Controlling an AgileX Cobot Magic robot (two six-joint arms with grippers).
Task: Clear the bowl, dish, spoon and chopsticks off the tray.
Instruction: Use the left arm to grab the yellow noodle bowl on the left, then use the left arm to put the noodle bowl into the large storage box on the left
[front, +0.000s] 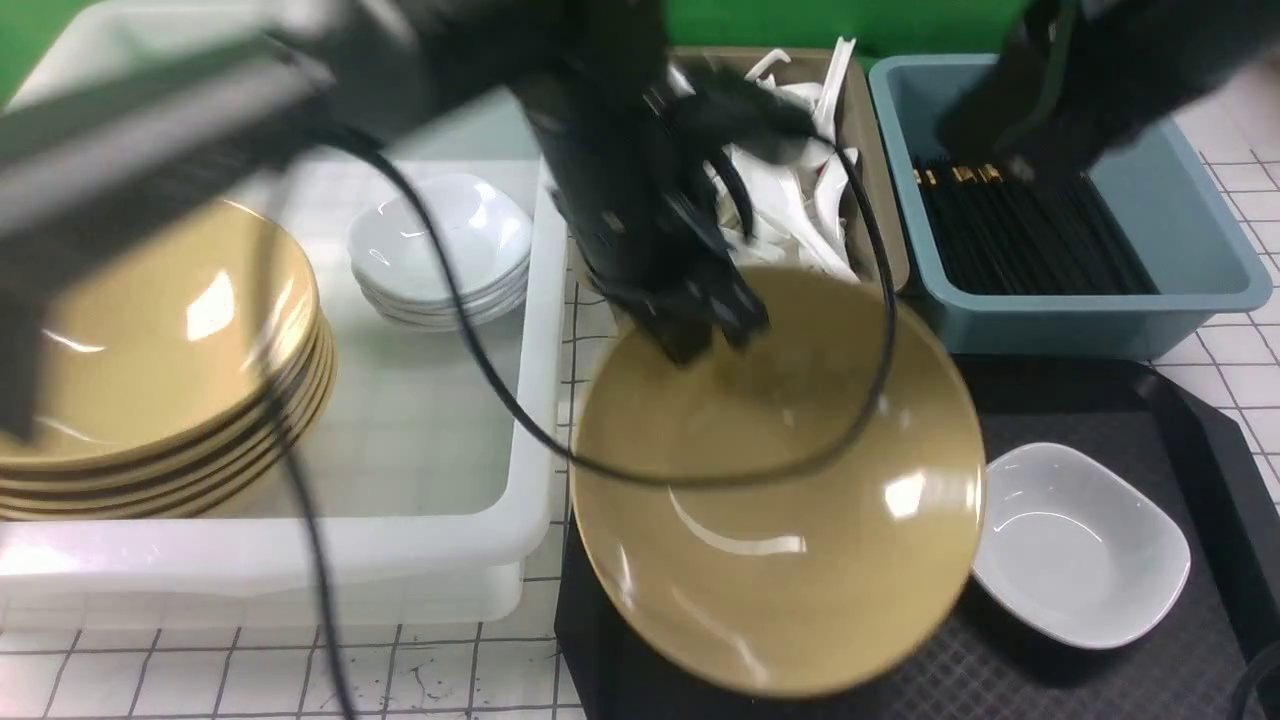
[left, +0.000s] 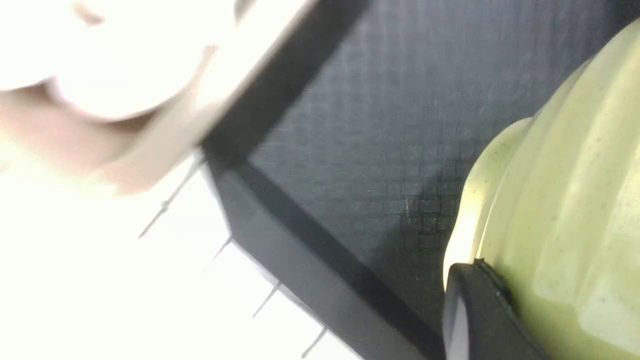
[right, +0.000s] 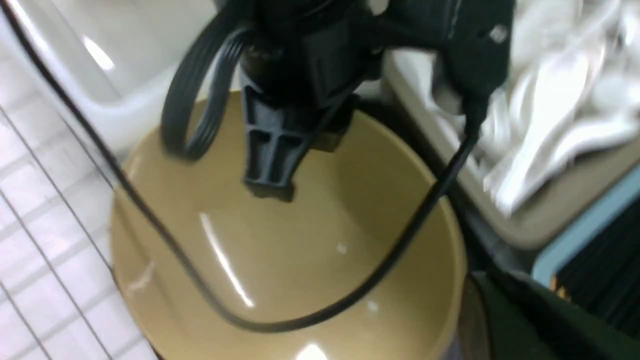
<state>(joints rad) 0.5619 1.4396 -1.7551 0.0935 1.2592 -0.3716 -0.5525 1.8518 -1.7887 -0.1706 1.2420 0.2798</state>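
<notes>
Bowl (front: 780, 520): wide, shallow, glossy mustard-yellow, tilted with its opening toward the front camera, over the left part of the large black diamond-textured plastic tray (front: 1060, 400); whether it touches the tray cannot be told.
Left gripper (front: 705, 330): black, clamped tight on the bowl's rim at 12 o'clock, one pad (left: 480, 320) against the underside.
Small glossy white rounded-square dish (front: 1080, 545): flat on the tray, just beside the bowl at 3 o'clock.
Right gripper (front: 1010, 150): blurred, above the blue plastic bin (front: 1190, 250) at 1 o'clock; how far open cannot be told.
Blue bin holds thin black gold-banded chopsticks (front: 1030, 235).
Beige bin (front: 885, 200), 12 o'clock: white soup spoons (front: 800, 210).
White plastic tub (front: 400, 520), 9 o'clock: stacked yellow bowls (front: 150, 340), stacked white dishes (front: 440, 245).
</notes>
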